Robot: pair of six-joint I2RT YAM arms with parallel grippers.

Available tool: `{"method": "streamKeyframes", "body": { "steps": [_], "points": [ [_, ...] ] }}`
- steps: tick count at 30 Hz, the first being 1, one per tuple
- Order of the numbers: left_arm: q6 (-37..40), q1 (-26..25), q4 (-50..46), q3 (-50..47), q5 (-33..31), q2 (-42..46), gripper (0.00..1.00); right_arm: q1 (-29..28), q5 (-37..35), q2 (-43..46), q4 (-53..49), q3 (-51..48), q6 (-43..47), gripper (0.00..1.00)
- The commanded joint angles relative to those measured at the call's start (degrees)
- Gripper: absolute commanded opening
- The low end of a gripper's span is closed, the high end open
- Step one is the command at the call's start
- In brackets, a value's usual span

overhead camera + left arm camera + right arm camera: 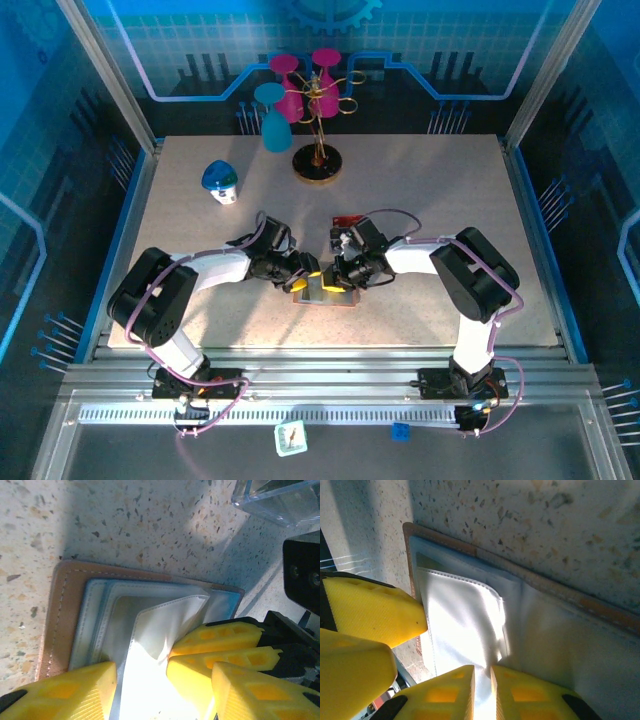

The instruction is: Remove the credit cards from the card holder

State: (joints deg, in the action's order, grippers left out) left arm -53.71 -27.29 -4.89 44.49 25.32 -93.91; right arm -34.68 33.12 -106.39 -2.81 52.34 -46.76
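Card holder [327, 296] lay open; my right end effector [481, 672] pinched its pocket flap, my left end effector [165, 674] open, straddling it, likely to steady it.

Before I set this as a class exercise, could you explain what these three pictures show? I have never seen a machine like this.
This is a pair of robot arms bolted to the near edge of a table. One picture looks down on both arms from above. The other two come from a camera on each wrist, so they are very close to the work. On the table are an open brown card holder, a clear plastic box, a stand hung with pink cups and a teal cup. The right gripper is pinching a pale pocket flap of the card holder. The left gripper is open, its jaws apart on either side of the same pocket.
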Motion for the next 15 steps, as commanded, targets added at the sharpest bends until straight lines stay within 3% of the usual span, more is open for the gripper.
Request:
{"method": "streamKeyframes", "body": {
  "steps": [1, 15],
  "points": [
    [0.0, -0.5, -5.1, -0.1, -1.9, -1.5, 0.53, 0.9, 0.5, -0.2, 0.6, -1.6, -1.8, 0.17],
    [-1.2, -1.6, -1.5, 0.2, 0.4, -0.9, 0.31, 1.4, 1.1, 0.6, 1.9, -4.0, -2.2, 0.17]
  ]
}}
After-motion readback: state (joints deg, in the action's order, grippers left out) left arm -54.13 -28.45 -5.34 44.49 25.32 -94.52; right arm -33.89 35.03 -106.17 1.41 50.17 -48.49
